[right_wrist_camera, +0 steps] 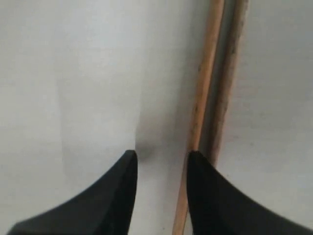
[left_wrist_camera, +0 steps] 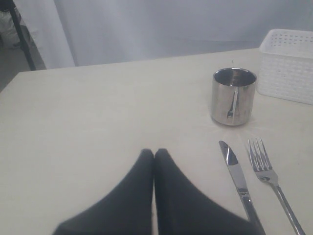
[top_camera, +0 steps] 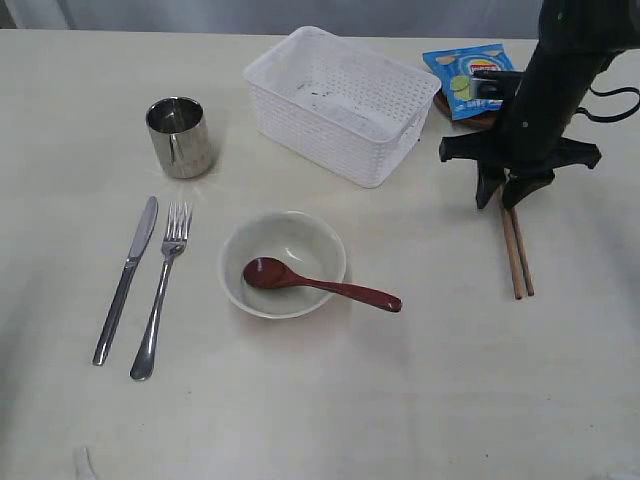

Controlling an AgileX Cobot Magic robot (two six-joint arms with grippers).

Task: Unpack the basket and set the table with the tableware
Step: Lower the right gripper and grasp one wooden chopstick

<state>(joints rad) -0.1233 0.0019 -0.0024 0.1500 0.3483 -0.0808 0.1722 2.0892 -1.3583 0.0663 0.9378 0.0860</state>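
Observation:
The white lattice basket (top_camera: pixel 335 100) stands at the back middle of the table (top_camera: pixel 450 400), with no tableware showing inside. In front of it are the steel cup (top_camera: pixel 180 137), knife (top_camera: pixel 127 278), fork (top_camera: pixel 162 288) and the pale bowl (top_camera: pixel 283 262), with the reddish-brown spoon (top_camera: pixel 320 283) resting in the bowl. Two wooden chopsticks (top_camera: pixel 517 255) lie flat at the right. My right gripper (top_camera: pixel 510 195) hangs open just over their far ends, one finger above the chopsticks (right_wrist_camera: pixel 208 98). My left gripper (left_wrist_camera: pixel 154 152) is shut and empty, held high away from the knife (left_wrist_camera: pixel 239 178) and cup (left_wrist_camera: pixel 234 96).
A blue snack packet (top_camera: pixel 468 78) lies on the small brown plate (top_camera: pixel 470 118) behind my right arm, right of the basket. The fork (left_wrist_camera: pixel 271 178) and a basket corner (left_wrist_camera: pixel 288 66) show in the left wrist view. The left gripper is outside the exterior view.

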